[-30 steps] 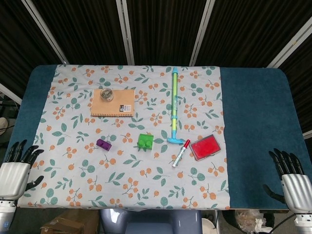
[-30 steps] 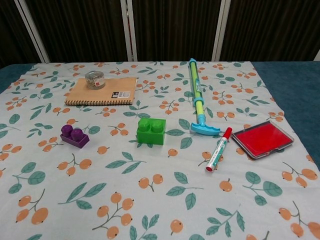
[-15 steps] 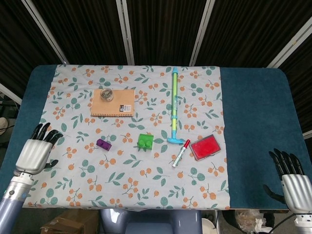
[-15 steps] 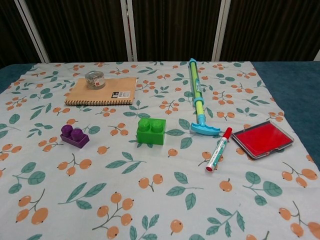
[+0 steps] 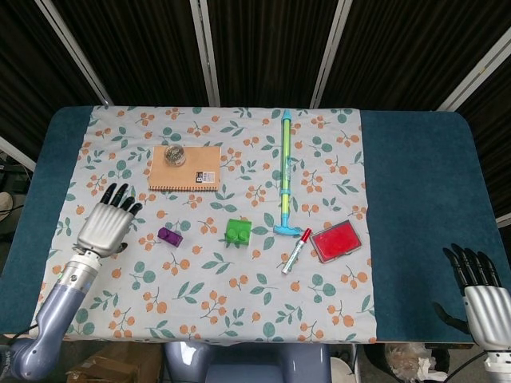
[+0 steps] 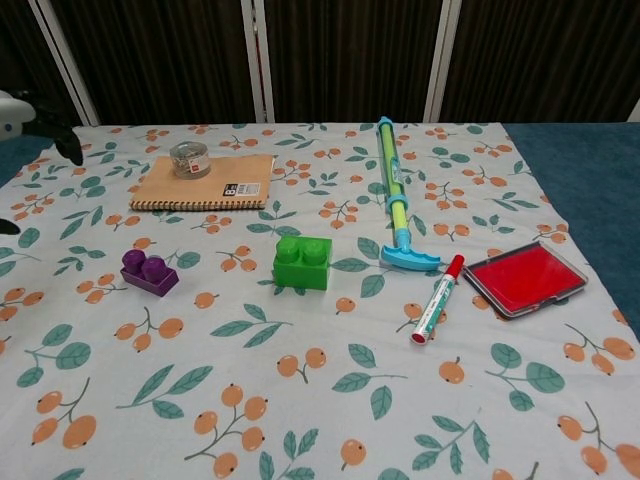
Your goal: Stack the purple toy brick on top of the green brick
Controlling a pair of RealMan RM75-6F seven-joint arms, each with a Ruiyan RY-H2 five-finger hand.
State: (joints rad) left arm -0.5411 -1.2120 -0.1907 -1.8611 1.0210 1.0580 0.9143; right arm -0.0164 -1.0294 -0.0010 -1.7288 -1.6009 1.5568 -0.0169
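The purple toy brick [image 5: 168, 235] [image 6: 149, 272] lies flat on the floral cloth, left of the green brick [image 5: 238, 231] [image 6: 302, 261], with a gap between them. My left hand [image 5: 106, 223] hovers over the cloth just left of the purple brick, fingers spread and holding nothing; in the chest view only its fingertips [image 6: 66, 140] show at the left edge. My right hand [image 5: 477, 289] stays at the table's near right corner, fingers apart and empty, far from both bricks.
A spiral notebook [image 5: 185, 168] with a clear round tub on it lies behind the bricks. A long green-and-blue toy pump [image 5: 283, 171], a red marker [image 5: 296, 250] and a red ink pad [image 5: 335, 241] lie right of the green brick.
My left hand has swung from the near left table edge in over the cloth, forward and rightward toward the purple brick. The right hand and all objects stayed put.
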